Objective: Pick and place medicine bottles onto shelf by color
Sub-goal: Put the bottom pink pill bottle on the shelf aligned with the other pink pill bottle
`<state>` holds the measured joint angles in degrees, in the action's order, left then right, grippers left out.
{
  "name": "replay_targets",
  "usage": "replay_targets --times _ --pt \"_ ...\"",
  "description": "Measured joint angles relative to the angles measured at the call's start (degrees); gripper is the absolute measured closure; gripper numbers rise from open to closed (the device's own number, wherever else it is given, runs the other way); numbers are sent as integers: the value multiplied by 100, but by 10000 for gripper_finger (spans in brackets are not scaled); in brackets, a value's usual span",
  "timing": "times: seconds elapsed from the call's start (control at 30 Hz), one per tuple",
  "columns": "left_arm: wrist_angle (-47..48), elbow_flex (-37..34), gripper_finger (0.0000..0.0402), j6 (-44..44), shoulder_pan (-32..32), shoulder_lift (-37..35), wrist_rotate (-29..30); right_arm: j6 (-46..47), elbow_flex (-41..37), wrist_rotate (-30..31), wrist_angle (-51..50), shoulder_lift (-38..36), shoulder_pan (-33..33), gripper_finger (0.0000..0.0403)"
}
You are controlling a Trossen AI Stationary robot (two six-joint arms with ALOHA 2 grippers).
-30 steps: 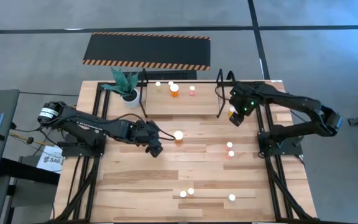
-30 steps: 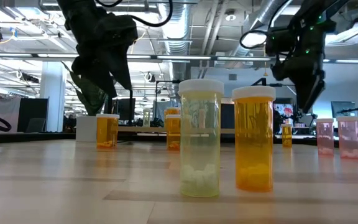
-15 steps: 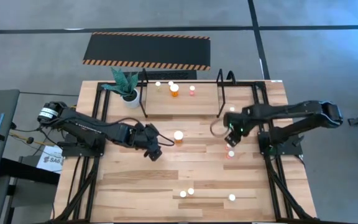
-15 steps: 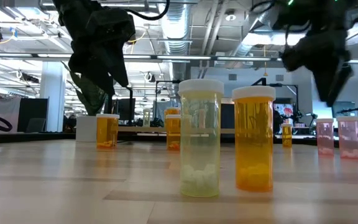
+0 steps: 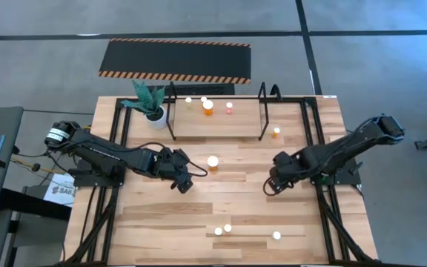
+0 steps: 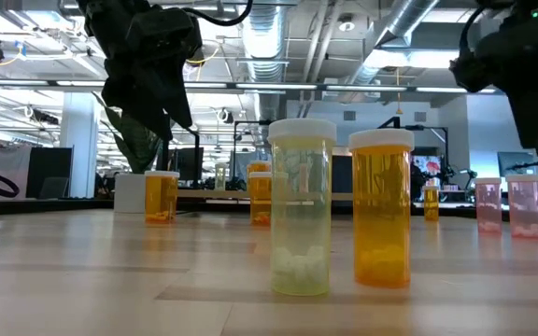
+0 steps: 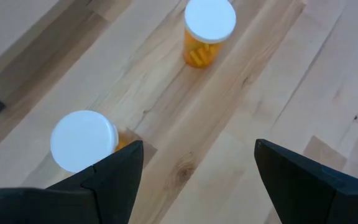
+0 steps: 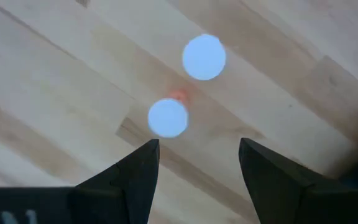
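My right gripper [image 5: 270, 185] [image 8: 194, 168] hangs open, pointing down, above two pink medicine bottles [image 8: 168, 117] [image 8: 204, 56], seen as white caps; it hides them in the high view. My left gripper [image 5: 188, 180] [image 7: 194, 168] stands open just left of an orange bottle [image 5: 213, 162] [image 7: 82, 140] that stands upright on the table. Four bottles [image 5: 207, 106] stand on the shelf [image 5: 221, 122]. Another orange bottle [image 5: 276, 132] stands by the shelf's right upright. Three bottles [image 5: 227, 228] stand near the table's near edge.
A green plant in a white pot [image 5: 151, 104] stands at the shelf's left end. A black hazard-striped mat [image 5: 175, 59] lies beyond the table. In the low view a yellow bottle [image 6: 300, 207] and an orange bottle [image 6: 381, 207] stand closest to the near edge.
My right gripper has swung from beside the shelf's right end toward the table's near edge, rolling its wrist as it went, and now hangs over the two pink bottles. It has stayed open. No bottle has moved.
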<state>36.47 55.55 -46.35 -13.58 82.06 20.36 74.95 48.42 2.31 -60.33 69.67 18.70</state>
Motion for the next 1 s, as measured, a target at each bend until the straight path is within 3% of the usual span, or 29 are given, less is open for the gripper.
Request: replay_targets --times 1.0 --pt "-37 2 109 0 0 0 -4 -965 -4 66 765 1423 -123 163"
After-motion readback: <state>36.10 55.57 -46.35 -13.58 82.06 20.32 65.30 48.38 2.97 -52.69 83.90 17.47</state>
